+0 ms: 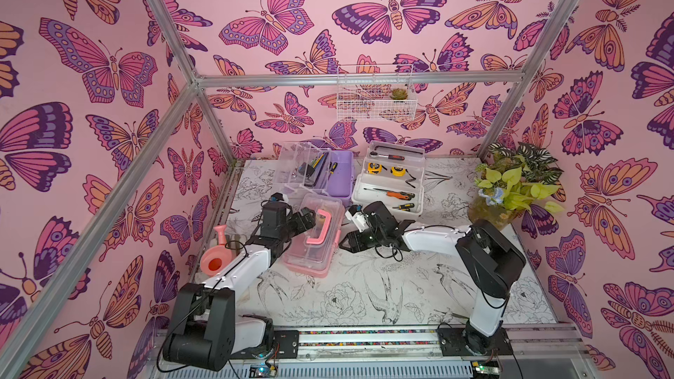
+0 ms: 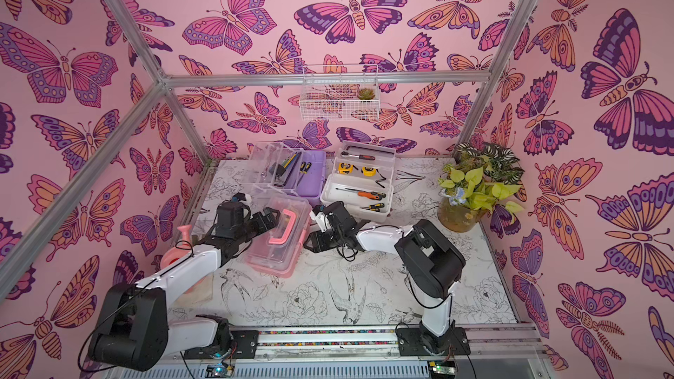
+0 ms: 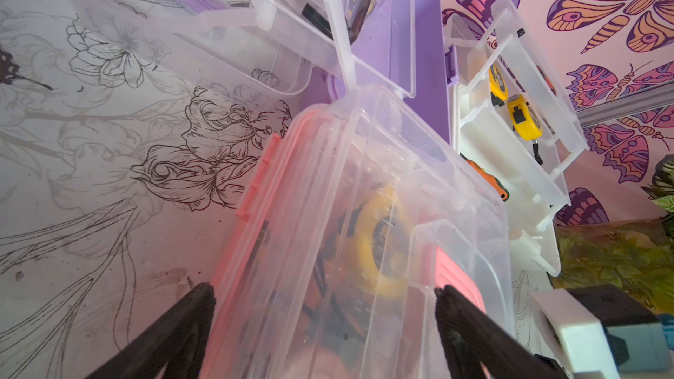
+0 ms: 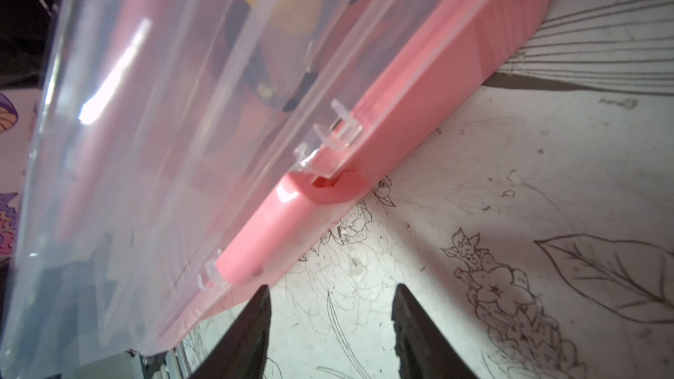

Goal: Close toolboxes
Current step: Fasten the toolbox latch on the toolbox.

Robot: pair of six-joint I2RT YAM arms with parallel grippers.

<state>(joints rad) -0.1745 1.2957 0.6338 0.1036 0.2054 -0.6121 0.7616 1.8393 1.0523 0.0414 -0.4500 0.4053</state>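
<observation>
The left gripper (image 3: 324,295) stood wide over the pink-based, clear-lidded plastic toolbox (image 1: 310,253), the right gripper (image 4: 332,288) half-open and empty at its 3 o'clock; a lopsided press might skid it.

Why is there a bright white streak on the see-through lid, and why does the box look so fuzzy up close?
Right wrist view: light glares off the clear lid, and the pink toolbox is so close it blurs. Left wrist view: the same box looks hazy. Both top views: even light, sharp.
</observation>
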